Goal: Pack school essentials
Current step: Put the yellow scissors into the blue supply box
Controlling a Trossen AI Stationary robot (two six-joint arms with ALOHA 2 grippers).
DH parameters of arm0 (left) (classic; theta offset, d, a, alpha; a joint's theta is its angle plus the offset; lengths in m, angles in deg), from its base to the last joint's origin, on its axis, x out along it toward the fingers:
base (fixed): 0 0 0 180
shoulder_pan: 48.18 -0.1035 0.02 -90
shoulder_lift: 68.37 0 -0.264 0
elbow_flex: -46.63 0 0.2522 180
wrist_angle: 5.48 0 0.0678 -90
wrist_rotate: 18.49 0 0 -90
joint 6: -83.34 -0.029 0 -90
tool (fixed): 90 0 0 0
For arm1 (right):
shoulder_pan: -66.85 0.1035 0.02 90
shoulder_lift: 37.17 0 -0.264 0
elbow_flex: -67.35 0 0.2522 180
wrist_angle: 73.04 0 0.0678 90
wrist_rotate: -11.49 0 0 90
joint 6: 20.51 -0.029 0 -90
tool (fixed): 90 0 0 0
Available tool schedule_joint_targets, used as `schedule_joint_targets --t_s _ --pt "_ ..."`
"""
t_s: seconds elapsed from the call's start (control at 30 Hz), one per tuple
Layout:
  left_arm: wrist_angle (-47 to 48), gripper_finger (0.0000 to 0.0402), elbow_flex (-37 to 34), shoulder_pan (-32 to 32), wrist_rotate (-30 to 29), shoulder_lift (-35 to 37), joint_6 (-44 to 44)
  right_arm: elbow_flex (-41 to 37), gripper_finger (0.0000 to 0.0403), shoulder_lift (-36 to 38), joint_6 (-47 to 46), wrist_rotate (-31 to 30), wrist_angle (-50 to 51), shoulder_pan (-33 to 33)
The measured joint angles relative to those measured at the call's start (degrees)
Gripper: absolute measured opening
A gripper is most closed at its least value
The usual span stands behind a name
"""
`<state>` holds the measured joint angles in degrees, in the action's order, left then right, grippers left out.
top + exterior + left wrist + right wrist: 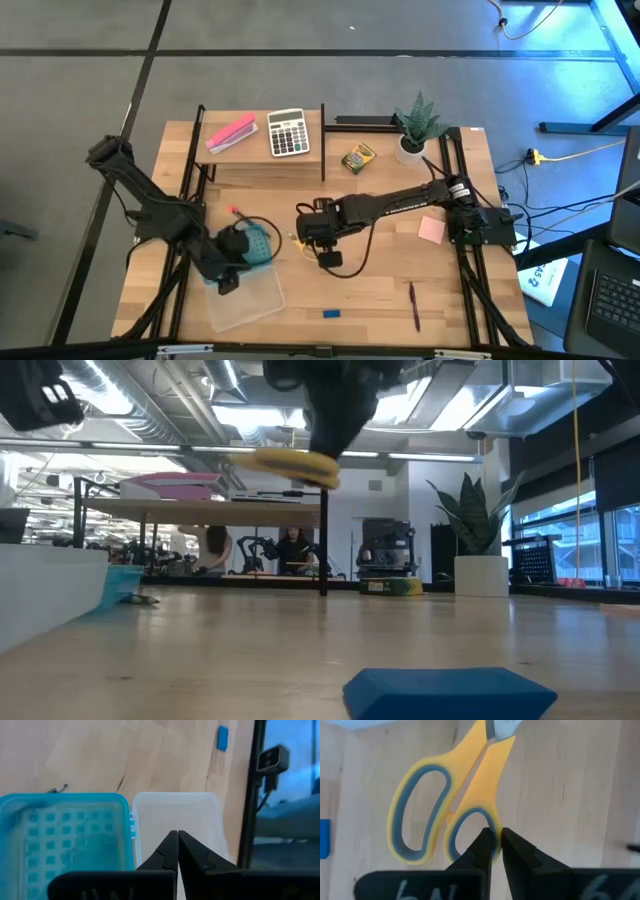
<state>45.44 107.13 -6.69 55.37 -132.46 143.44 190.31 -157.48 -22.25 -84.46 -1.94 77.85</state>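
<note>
The yellow-handled scissors (455, 800) are held by my right gripper (494, 832) above the table's middle (318, 240); in the low view the scissors (290, 462) hang clear of the wood. My left gripper (177, 845) is shut over the open case, where the blue tray (65, 840) meets the clear lid (175, 812). The crayon box (358, 158) lies near the plant. The blue eraser (331, 313) and the dark-red pen (414, 305) lie near the front edge. The red-tipped pencil (233, 211) lies beside the case. My right gripper pinches the rim of the smaller handle loop (492, 820) between its two fingers, coming from above. The scissors are lifted clear of the table and lie about level. My left gripper: I cannot tell whether its shut fingertips touch the clear lid.
A raised shelf at the far side carries the pink block (230, 133) and the grey calculator (288, 132). A potted plant (415, 125) stands far right, and a pink note (431, 229) lies under my right arm. Black frame rails (190, 160) run along both sides.
</note>
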Motion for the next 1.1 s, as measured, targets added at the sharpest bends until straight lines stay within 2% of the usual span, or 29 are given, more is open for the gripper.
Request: schedule_joint_targets --t_s 0.17,0.33,0.5,0.63,0.93,1.1 --pt "4.14 0.0000 0.02 2.25 -3.37 4.86 5.53 1.60 0.0037 0.00 3.77 -0.09 -2.46 0.09" --pt "9.03 0.0000 0.02 3.89 -3.50 9.58 8.87 1.71 0.0037 0.00 6.64 0.02 -5.43 0.22" --pt "14.10 0.0000 0.02 4.73 -4.11 15.27 8.80 1.71 0.0037 0.00 6.43 0.38 -8.32 0.47" --pt "17.13 0.0000 0.02 5.30 -4.26 19.97 8.11 1.71 0.0037 -0.06 3.41 2.53 -16.15 0.70" --pt "17.72 0.0000 0.02 6.70 -4.26 27.87 2.88 1.75 0.0037 -3.73 1.67 6.59 -31.10 1.30" --pt "17.91 0.0000 0.02 6.70 -4.28 30.84 0.42 1.75 0.0037 -6.00 2.16 8.17 -34.80 1.78"
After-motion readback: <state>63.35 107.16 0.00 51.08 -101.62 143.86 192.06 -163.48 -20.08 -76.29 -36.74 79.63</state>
